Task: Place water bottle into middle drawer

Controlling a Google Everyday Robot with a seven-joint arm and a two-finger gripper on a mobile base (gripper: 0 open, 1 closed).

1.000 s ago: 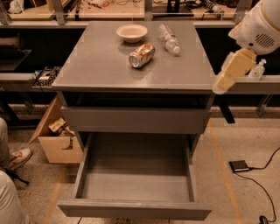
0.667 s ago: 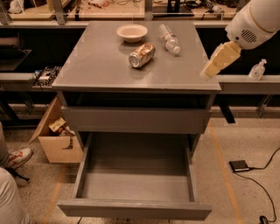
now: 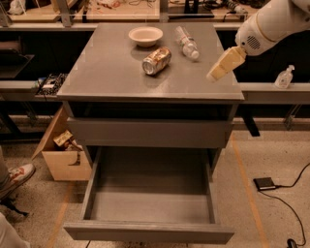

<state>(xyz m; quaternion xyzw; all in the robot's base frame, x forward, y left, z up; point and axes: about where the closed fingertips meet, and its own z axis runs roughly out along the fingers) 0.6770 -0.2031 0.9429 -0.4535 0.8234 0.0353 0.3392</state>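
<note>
While the gripper [image 3: 222,67] hovers over the right edge of the cabinet top [image 3: 106,72], carrying nothing (how wide it is, cannot tell), the water bottle [image 3: 187,42] lies on its side just left of and beyond it. Its long axis slants toward the gripper, cap end nearest. The middle drawer [image 3: 145,231] stands open below-left.

Robotics lab: gripper [image 3: 224,65] over the right edge of the cabinet [image 3: 121,72]; behind it, cluttered workbenches [image 3: 121,12]; below it, a speckled floor [image 3: 271,218] with taped lines [image 3: 243,174] and a cabled box [image 3: 265,183]; far left, a cardboard box [image 3: 60,162]
</note>
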